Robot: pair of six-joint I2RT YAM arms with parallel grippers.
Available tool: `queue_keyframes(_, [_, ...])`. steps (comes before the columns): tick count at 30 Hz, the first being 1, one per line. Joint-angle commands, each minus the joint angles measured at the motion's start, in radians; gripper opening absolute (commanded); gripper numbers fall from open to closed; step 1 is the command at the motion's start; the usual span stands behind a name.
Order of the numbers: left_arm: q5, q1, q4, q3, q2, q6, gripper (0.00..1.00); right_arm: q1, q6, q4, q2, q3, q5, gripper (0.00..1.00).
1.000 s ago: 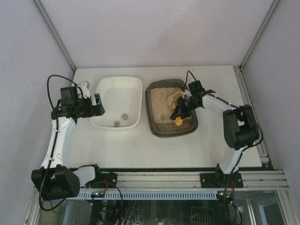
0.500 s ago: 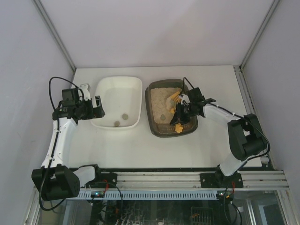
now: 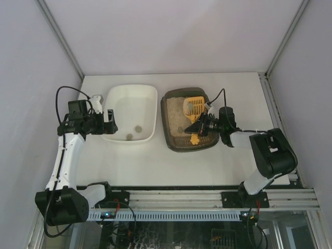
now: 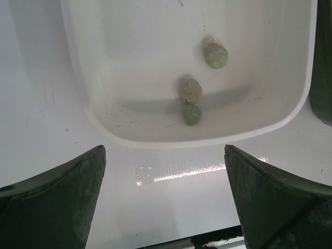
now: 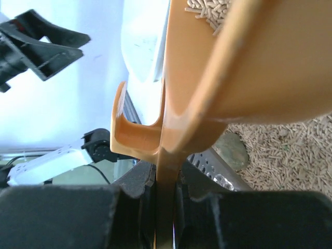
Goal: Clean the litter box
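Observation:
The dark brown litter box (image 3: 165,122) sits right of centre, filled with tan pellet litter (image 5: 290,150). My right gripper (image 3: 203,126) is shut on the handle of an orange scoop (image 3: 195,106), whose head lies over the far part of the litter. In the right wrist view the gripper (image 5: 167,207) pinches the scoop (image 5: 233,78), which carries a few pellets. A grey-green clump (image 5: 230,149) lies in the litter beside it, also seen in the top view (image 3: 180,129). My left gripper (image 3: 110,120) is open and empty at the white tray's left edge.
The white tray (image 3: 129,106) stands left of the litter box. In the left wrist view the tray (image 4: 155,139) holds three grey-green clumps (image 4: 190,90), and the open gripper (image 4: 165,197) hovers over bare table just outside its rim. Metal frame posts rise at the table's corners.
My right arm has risen a little and turned. The scoop has swung so that its head now lies flat over the far litter. The left gripper shifted slightly.

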Motion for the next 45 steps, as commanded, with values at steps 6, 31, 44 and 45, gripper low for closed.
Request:
queue_keyframes(6, [0.044, -0.006, 0.011, -0.043, -0.026, 0.082, 1.00, -0.039, 0.575, 1.039, 0.242, -0.118, -0.126, 0.00])
queue_keyframes(31, [0.035, -0.006, 0.044, -0.077, -0.012, 0.086, 1.00, -0.005, 0.484, 0.837, 0.214, -0.112, -0.080, 0.00])
queue_keyframes(44, [0.047, -0.006, 0.049, -0.078, -0.012, 0.090, 1.00, 0.035, 0.410, 0.673, 0.241, -0.010, -0.136, 0.00])
queue_keyframes(45, [0.050, -0.007, 0.050, -0.078, -0.012, 0.090, 1.00, 0.060, 0.356, 0.588, 0.231, 0.008, -0.146, 0.00])
